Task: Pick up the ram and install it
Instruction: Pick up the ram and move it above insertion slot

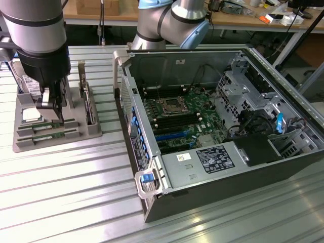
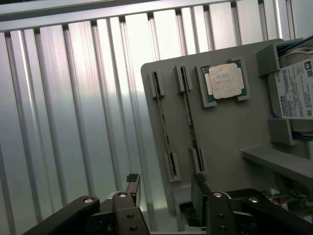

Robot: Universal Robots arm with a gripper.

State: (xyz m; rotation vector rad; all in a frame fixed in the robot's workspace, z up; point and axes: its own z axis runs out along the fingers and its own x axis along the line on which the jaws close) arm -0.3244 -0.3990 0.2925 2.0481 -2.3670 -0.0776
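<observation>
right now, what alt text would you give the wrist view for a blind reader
Open gripper hovers above a grey tray on a ribbed metal table. The tray holds two ram sticks standing on edge in slots, a silver processor chip and a hard drive.

The table [image 2: 63, 122] is ribbed bare metal, brushed and shiny, with bright streaks along its ribs. The parts holder [image 2: 230, 132] is smooth, matt grey plastic. The processor [image 2: 226, 81] has a dull silver metal lid. The hard drive [image 2: 296, 90] carries a white paper label. The gripper [image 2: 165, 182] looks matt black, with shiny screw heads. The computer case [image 1: 125, 88] is bare grey sheet metal with a glossy blue plastic tab [image 1: 146, 177].
</observation>
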